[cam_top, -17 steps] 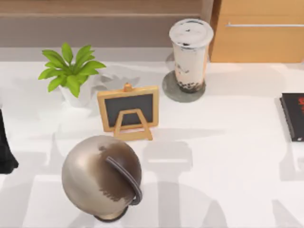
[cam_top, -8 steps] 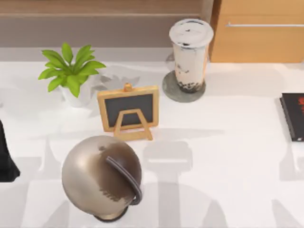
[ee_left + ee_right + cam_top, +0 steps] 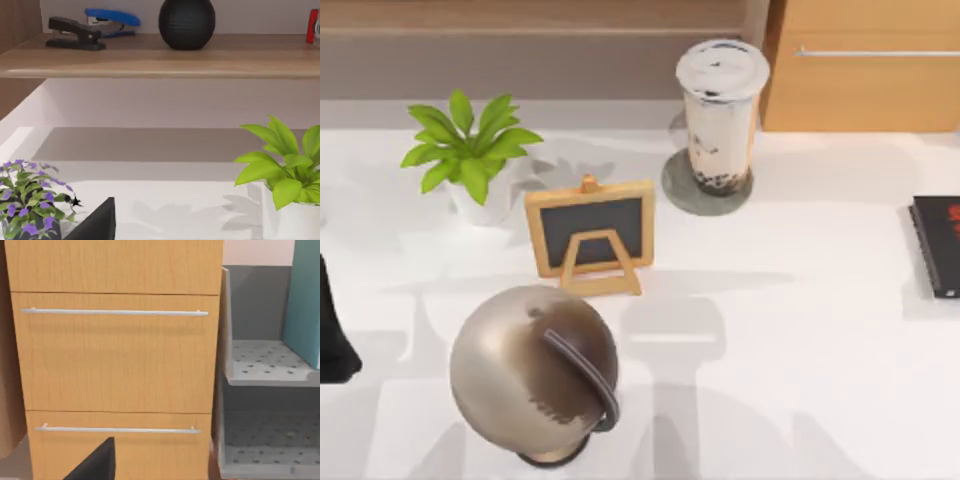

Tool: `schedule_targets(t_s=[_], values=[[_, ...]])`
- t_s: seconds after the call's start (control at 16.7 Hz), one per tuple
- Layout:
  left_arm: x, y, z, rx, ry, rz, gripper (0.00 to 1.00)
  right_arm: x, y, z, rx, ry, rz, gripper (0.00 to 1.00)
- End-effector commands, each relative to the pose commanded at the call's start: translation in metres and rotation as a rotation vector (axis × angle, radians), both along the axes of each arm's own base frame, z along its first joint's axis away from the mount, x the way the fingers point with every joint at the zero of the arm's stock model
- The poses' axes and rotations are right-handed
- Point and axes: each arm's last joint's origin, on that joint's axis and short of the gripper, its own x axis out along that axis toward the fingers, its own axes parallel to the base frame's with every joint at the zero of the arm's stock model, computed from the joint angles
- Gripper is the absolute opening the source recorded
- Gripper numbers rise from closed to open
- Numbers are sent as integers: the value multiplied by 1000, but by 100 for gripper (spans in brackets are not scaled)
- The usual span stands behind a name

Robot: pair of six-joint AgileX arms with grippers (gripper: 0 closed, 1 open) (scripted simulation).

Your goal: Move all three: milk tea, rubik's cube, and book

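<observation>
The milk tea (image 3: 722, 110), a tall clear cup with dark pearls at the bottom and a whitish lid, stands upright on a grey round coaster (image 3: 680, 195) at the back of the table. A teal book (image 3: 305, 300) stands upright on the upper level of a grey perforated tray (image 3: 260, 362) in the right wrist view. The rubik's cube is out of view. My left arm (image 3: 332, 335) is a dark shape at the table's left edge, far from the cup. A black part of the left gripper (image 3: 97, 225) shows low in the left wrist view. A similar part of the right gripper (image 3: 95, 462) faces the cabinet.
A green potted plant (image 3: 470, 150), a small chalkboard easel (image 3: 590, 232) and a metallic globe (image 3: 533, 370) crowd the left half. A black book (image 3: 935, 245) lies at the right edge. The wooden drawer cabinet (image 3: 115, 355) stands at the back right. A purple flower pot (image 3: 27, 205) sits near the left gripper.
The left arm's dark shape slid a little toward the near edge of the table. Shadows on the right side of the table shifted. The objects stayed put.
</observation>
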Motion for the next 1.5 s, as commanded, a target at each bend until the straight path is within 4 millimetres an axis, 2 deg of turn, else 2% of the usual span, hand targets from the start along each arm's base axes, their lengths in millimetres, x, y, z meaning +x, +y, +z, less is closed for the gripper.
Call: schedule_targets(t_s=[0.18, 0.36, 0.48, 0.6, 0.72, 0.84, 0.96, 1.14, 1.5], values=[[0, 0, 0, 0, 0, 0, 100, 41, -12, 45, -8, 2, -5, 100], [0, 0, 0, 0, 0, 0, 100, 106, -36, 69, -9, 35, -8, 100], [0, 0, 0, 0, 0, 0, 100, 154, -57, 70, -6, 61, -7, 100], [0, 0, 0, 0, 0, 0, 100, 199, -82, 61, -3, 80, -6, 100], [0, 0, 0, 0, 0, 0, 100, 236, -106, 47, -1, 88, -6, 100], [0, 0, 0, 0, 0, 0, 100, 265, -129, 31, -2, 89, -5, 100], [0, 0, 0, 0, 0, 0, 100, 286, -148, 17, -5, 81, -4, 100], [0, 0, 0, 0, 0, 0, 100, 303, -166, 4, -10, 70, -5, 100], [0, 0, 0, 0, 0, 0, 100, 305, -167, 2, -10, 71, -2, 100]])
